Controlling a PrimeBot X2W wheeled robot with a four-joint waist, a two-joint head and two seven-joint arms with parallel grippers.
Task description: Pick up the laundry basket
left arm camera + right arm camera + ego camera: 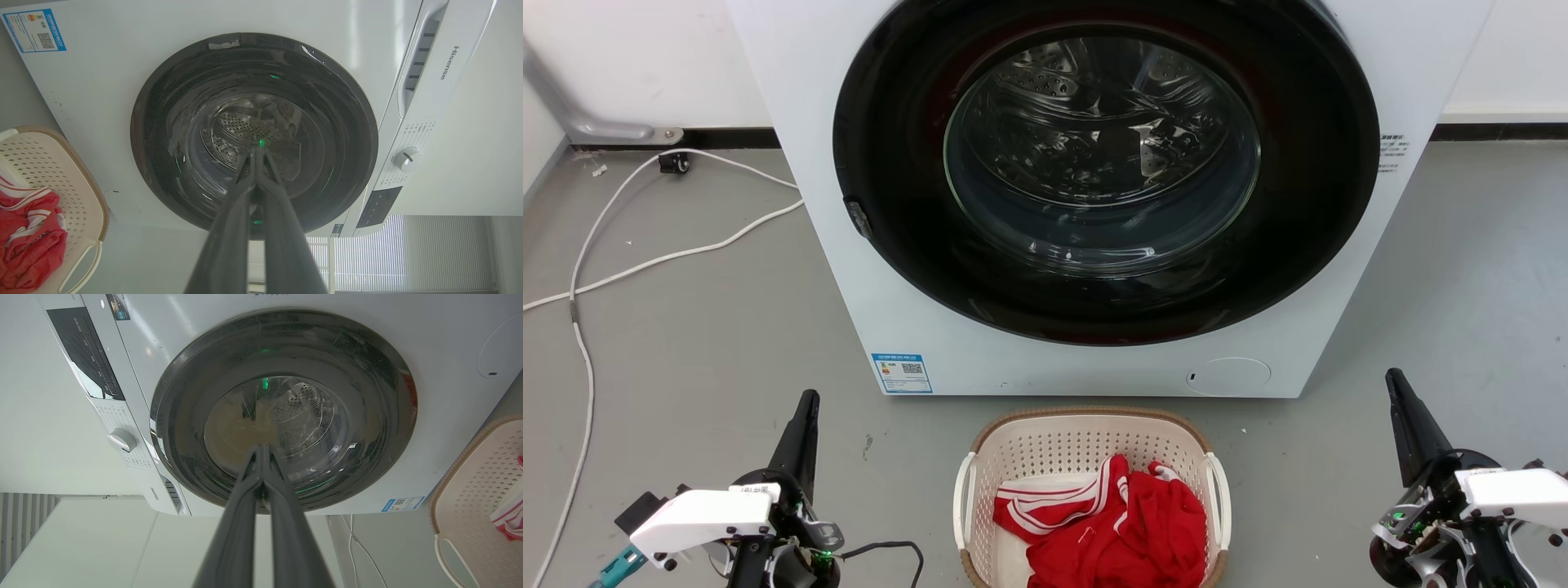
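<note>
- Head view: set high, facing forward and down onto the front of the washer [1029, 369] and the grey floor [686, 343]. The laundry basket [1086, 445] sits close in and is cut by the bottom edge.
- Left wrist view: set low, facing up along the left pincer [256, 151] at the washer door [253, 81]. The picture is rolled sideways, with the basket at its left edge.
- Right wrist view: set low, facing up along the right pincer [263, 447]. It is rolled the opposite way, with the basket at its right edge.
- Shared by all three: the washer door and the basket.
</note>
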